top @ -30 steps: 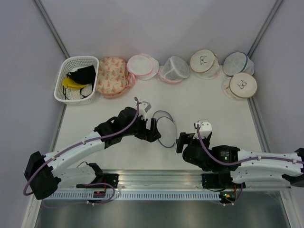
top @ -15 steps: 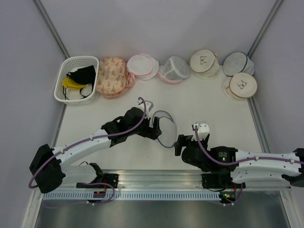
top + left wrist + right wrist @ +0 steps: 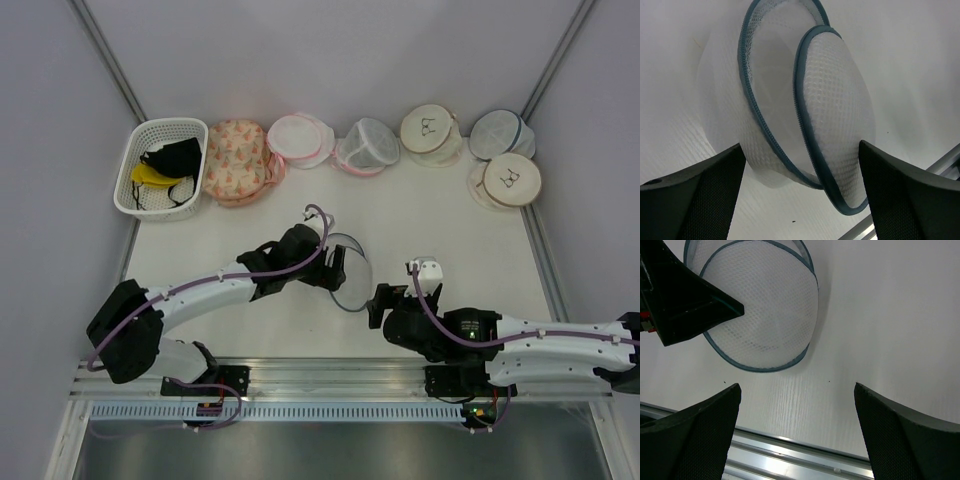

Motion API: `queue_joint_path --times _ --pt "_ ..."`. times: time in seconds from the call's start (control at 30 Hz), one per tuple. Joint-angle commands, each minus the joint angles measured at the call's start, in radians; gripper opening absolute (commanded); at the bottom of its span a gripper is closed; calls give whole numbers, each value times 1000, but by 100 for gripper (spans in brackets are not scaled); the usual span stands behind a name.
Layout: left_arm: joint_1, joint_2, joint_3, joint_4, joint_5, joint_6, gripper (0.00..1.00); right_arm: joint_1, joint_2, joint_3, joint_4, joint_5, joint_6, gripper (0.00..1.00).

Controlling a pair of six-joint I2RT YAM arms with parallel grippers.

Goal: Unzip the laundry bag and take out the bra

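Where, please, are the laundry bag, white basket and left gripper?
laundry bag (image 3: pixel 835 105): left wrist view, mesh lid face.
white basket (image 3: pixel 130 170): top external view, left rim.
left gripper (image 3: pixel 338 270): top external view, between fingertips.

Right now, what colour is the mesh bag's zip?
The zip is dark blue; left wrist view shows it best.

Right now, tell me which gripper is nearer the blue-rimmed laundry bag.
Left. The left gripper hangs open directly over the laundry bag; the right gripper sits open beside its near edge, apart.
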Motion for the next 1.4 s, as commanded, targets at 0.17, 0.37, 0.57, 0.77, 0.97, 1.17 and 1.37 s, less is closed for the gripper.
queue_joint_path --times 0.17,0.37,0.57,0.77,0.97,1.17,1.37 --pt "-6 83 58 145 130 55 51 -4 -33 40 -61 53 47 96" --pt "-5 152 86 217 216 40 2 -3 -30 74 -119 80 90 91" --pt "-9 211 90 364 388 -5 2 -6 -58 121 -212 149 131 89" --pt "-17 419 226 555 598 -133 2 -4 -29 212 -237 200 78 90" --pt "-61 662 530 600 733 -253 2 -4 -45 229 -237 208 59 91" --pt "-104 937 835 668 879 -410 2 -4 -84 229 -238 218 38 91" --pt "-172 1171 1108 769 1008 -588 2 -4 -107 229 -217 218 4 91"
